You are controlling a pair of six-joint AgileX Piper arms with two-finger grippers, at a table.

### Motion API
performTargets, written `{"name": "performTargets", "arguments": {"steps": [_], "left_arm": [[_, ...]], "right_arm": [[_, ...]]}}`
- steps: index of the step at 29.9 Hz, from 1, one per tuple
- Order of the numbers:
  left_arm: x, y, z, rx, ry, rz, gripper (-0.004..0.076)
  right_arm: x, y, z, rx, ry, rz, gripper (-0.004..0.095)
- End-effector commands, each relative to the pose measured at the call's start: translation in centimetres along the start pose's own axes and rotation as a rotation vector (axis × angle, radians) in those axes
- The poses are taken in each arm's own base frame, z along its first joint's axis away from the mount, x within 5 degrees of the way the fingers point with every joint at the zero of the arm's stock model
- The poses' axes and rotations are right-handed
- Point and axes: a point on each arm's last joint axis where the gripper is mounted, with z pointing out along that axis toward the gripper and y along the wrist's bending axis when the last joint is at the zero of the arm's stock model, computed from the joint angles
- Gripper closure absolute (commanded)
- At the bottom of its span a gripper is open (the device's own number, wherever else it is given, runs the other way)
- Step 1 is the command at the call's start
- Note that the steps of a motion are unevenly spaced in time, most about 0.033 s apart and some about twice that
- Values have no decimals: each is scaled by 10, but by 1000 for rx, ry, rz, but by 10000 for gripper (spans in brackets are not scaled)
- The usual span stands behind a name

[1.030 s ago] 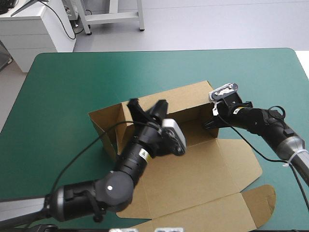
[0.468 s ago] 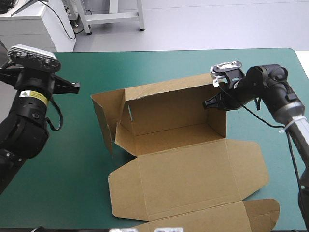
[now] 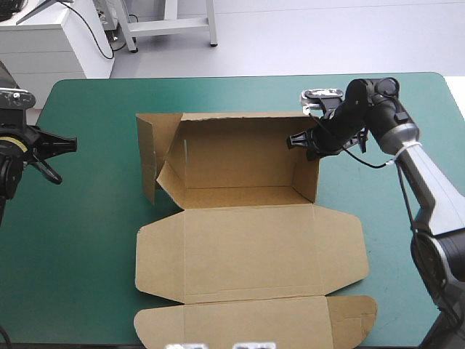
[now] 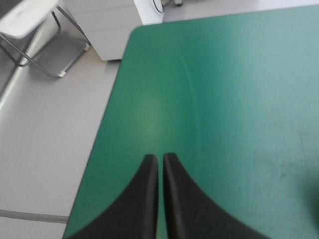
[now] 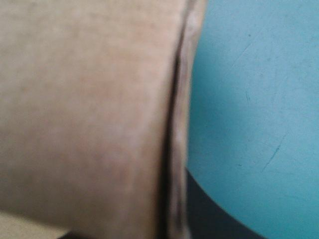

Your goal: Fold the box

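Right wrist view: brown board over the left half or so, blurred. Only one black finger [image 5: 207, 219] showed, just beside the wall's edge; the other was hidden behind the board. In the high view the lowest flap of the box [image 3: 247, 236] was cut off by the bottom of the frame.

The box sat mid-frame on the teal-green worktop [image 3: 87, 240] as an open tray toward the top, with the lid flat below it. The flap at the tray's left end stood loose and splayed outward. There was bare cover left and right of the box, wider on the left, and a narrower strip above the tray's far wall.

The right claw [image 3: 311, 142] was at the tray's upper right corner, pinching the top of the right wall with the board between its fingers. The left claw [image 4: 160, 157] was pressed together with only a hairline gap, holding nothing. It was over the worktop's left rim at the frame's left edge, well apart from the box.
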Motion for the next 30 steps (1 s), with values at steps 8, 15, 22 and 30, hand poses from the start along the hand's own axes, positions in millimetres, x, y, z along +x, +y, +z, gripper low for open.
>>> {"name": "performTargets", "arguments": {"steps": [8, 15, 22, 30], "left_arm": [[-5, 1, 12, 64, -14, 13, 710], [-5, 0, 15, 72, -5, 40, 712], [-3, -1, 16, 77, 21, 41, 712], [-2, -1, 16, 77, 29, 41, 712]], "right_arm": [[-15, 9, 24, 54, -39, -147, 880], [-30, 17, 17, 86, -199, -210, 510], [-42, 25, -28, 111, -261, -250, 465], [-48, 33, -60, 102, -318, -242, 465]]}}
